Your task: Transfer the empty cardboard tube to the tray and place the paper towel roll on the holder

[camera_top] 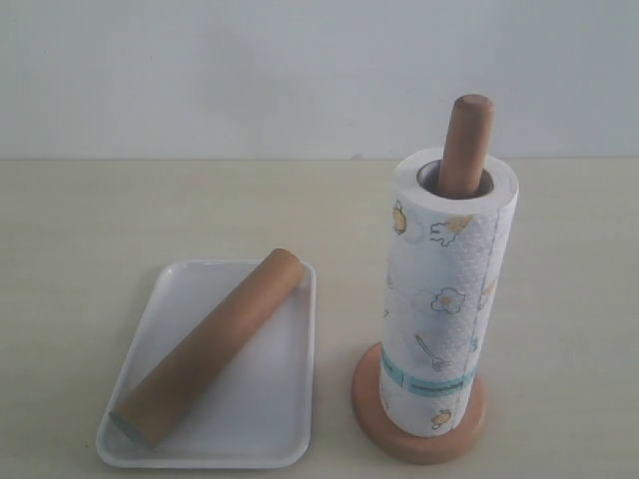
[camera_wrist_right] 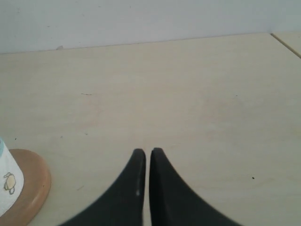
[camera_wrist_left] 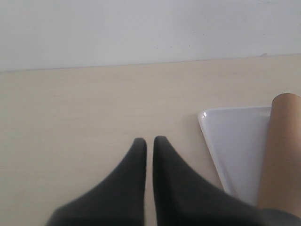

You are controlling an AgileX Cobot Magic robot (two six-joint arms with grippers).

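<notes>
The brown cardboard tube point(camera_top: 210, 344) lies diagonally in the white tray point(camera_top: 270, 399) at the left of the exterior view. The paper towel roll point(camera_top: 449, 299) stands upright over the wooden holder point(camera_top: 419, 429), whose dowel top point(camera_top: 467, 140) sticks out above the roll. Neither gripper shows in the exterior view. My left gripper point(camera_wrist_left: 149, 141) is shut and empty above bare table, with the tray point(camera_wrist_left: 235, 141) and the tube point(camera_wrist_left: 282, 150) off to one side. My right gripper point(camera_wrist_right: 147, 151) is also shut and empty, apart from the holder base point(camera_wrist_right: 33, 188) and the roll point(camera_wrist_right: 7, 183).
A pale wooden table point(camera_top: 100, 220) carries everything, with a white wall point(camera_top: 250, 70) behind it. A seam or table edge point(camera_wrist_right: 287, 44) shows at a far corner of the right wrist view.
</notes>
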